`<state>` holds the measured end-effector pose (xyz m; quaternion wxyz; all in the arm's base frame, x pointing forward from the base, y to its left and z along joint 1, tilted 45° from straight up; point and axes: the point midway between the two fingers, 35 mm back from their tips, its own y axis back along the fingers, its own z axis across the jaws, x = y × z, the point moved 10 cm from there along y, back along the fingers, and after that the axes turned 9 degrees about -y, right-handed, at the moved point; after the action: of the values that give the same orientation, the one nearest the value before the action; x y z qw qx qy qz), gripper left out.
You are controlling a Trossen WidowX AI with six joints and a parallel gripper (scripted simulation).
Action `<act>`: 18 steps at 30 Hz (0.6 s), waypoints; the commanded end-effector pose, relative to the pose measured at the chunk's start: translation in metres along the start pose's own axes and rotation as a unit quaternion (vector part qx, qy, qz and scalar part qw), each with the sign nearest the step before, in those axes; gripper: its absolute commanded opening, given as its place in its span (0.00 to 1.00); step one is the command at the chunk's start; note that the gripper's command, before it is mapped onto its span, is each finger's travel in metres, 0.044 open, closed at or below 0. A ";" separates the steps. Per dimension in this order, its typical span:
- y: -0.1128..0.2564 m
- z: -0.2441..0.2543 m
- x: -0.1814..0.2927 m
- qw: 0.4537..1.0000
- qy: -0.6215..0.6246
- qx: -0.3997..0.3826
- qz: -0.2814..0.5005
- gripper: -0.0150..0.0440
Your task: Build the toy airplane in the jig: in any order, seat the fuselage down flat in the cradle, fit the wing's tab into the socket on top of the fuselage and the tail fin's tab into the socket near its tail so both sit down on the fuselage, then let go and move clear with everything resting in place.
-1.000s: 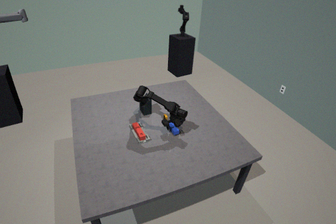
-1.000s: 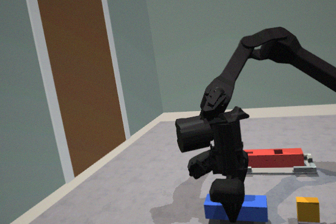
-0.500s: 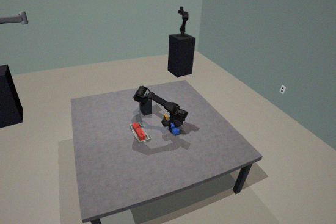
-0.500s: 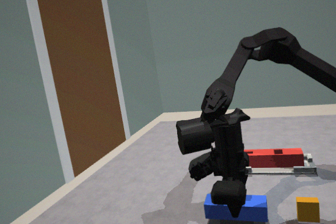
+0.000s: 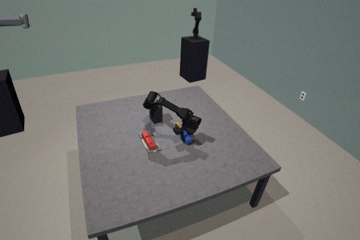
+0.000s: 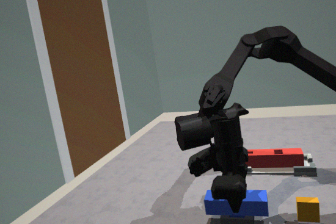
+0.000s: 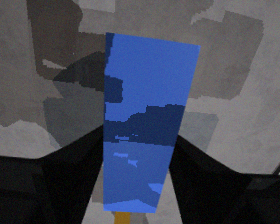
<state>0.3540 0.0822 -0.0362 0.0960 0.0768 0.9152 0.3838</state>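
The red fuselage (image 5: 149,141) (image 6: 275,160) lies lengthwise in the pale cradle (image 6: 305,171) and looks flat; sockets show dark in its top, with no part in them. My gripper (image 5: 184,135) (image 6: 235,204) (image 7: 137,131) is shut on the blue wing (image 5: 188,139) (image 6: 258,205) (image 7: 150,75), a finger on each long side. The wing is level, just above a dark stand (image 6: 233,220), with a little of its tab showing beneath. The wrist view shows it slightly askew between the fingers. The orange tail fin (image 5: 177,124) (image 6: 308,210) (image 7: 122,218) stands apart beside the wing.
The arm's base (image 5: 156,114) stands on the grey table (image 5: 131,188) behind the cradle. The cradle is left of the gripper in the top view. Beyond the table are a black pedestal (image 5: 194,60) with another arm and a second black block (image 5: 8,106).
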 end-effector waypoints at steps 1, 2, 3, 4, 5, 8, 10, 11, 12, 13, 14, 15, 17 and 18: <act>0.016 0.002 -0.003 1.000 -0.005 -0.006 -0.005 0.25; 0.019 0.002 -0.003 1.000 -0.005 -0.006 -0.005 0.25; 0.022 0.002 -0.003 1.000 -0.005 -0.006 -0.005 0.25; 0.025 0.002 -0.003 1.000 -0.005 -0.006 -0.006 0.25; 0.028 0.002 -0.004 1.000 -0.005 -0.007 -0.006 0.25; 0.038 0.003 -0.004 1.000 -0.005 -0.007 -0.006 0.25; 0.044 0.003 -0.004 1.000 -0.005 -0.007 -0.006 0.25; 0.047 0.003 -0.004 1.000 -0.005 -0.007 -0.006 0.25; 0.050 0.003 -0.004 1.000 -0.005 -0.007 -0.006 0.25; 0.053 0.003 -0.004 1.000 -0.005 -0.007 -0.006 0.25; 0.056 0.003 -0.004 1.000 -0.005 -0.007 -0.006 0.25; 0.060 0.003 -0.004 1.000 -0.005 -0.007 -0.006 0.25; 0.066 0.003 -0.003 1.000 -0.005 -0.007 -0.006 0.25; 0.069 0.003 -0.003 1.000 -0.005 -0.007 -0.006 0.25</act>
<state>0.3604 0.1223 0.0011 0.0952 0.0745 0.9150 0.3849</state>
